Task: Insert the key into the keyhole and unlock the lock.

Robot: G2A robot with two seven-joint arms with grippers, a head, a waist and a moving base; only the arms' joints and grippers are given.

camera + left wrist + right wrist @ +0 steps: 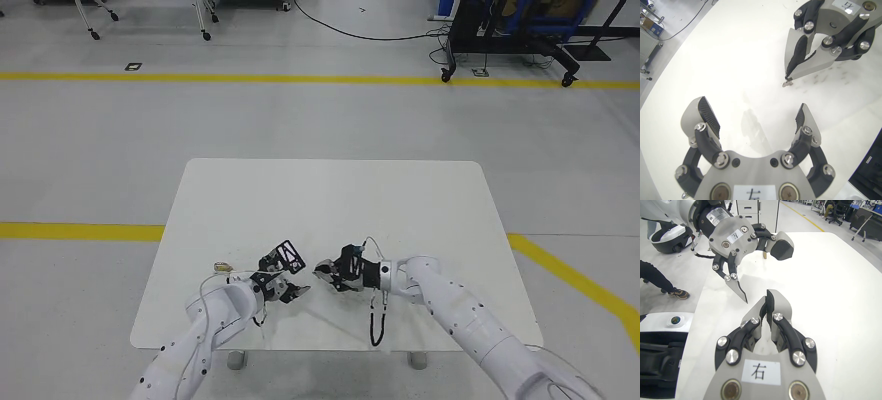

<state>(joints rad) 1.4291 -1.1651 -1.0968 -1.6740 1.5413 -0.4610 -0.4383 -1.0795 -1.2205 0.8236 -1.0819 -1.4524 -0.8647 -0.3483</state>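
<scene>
The right pincer [788, 76] is closed on the key [787, 83]; only the key's metal tip comes out of the fingertips, close to the white surface [400, 200], at its near side. The left pincer [753, 106] is open and holds nothing, just left of it. A small brass-coloured object [222, 267] lies farther left.

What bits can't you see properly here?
- The key: left wrist view, only its tip shows; the shut right tool hides the rest.
- A small brass thing: top view, too small to tell what it is.
- A tan thing: right wrist view, mostly hidden behind the open left tool.
</scene>
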